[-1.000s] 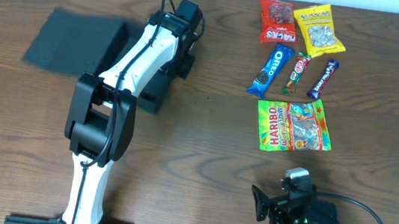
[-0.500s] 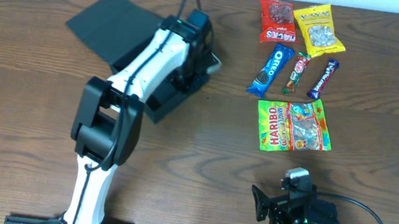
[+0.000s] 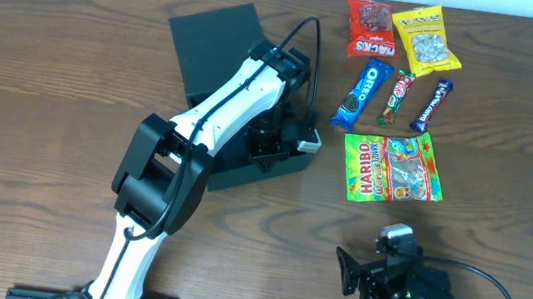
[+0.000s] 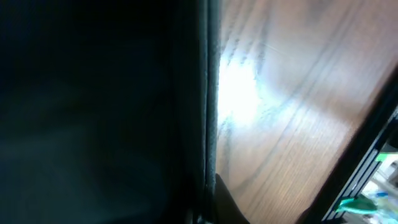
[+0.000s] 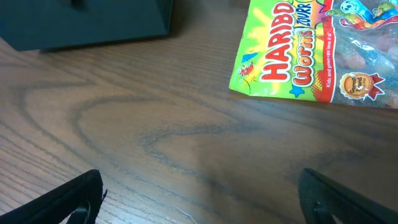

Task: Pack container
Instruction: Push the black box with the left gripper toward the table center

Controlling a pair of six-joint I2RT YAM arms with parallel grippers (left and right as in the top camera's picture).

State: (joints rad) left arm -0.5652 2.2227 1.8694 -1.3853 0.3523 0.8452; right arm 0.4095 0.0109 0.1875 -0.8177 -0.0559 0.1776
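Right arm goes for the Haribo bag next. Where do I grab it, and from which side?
Likely the near edge of the Haribo bag, the seam facing the open right gripper. The bag lies flat on the table with nothing raised, so come down steeply from the robot's side and pinch that edge, which has bare wood in front of it.

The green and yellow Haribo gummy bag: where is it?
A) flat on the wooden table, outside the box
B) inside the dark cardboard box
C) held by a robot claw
A: the green and yellow Haribo gummy bag lies flat on the wooden table, apart from the dark grey-teal cardboard box, untouched.
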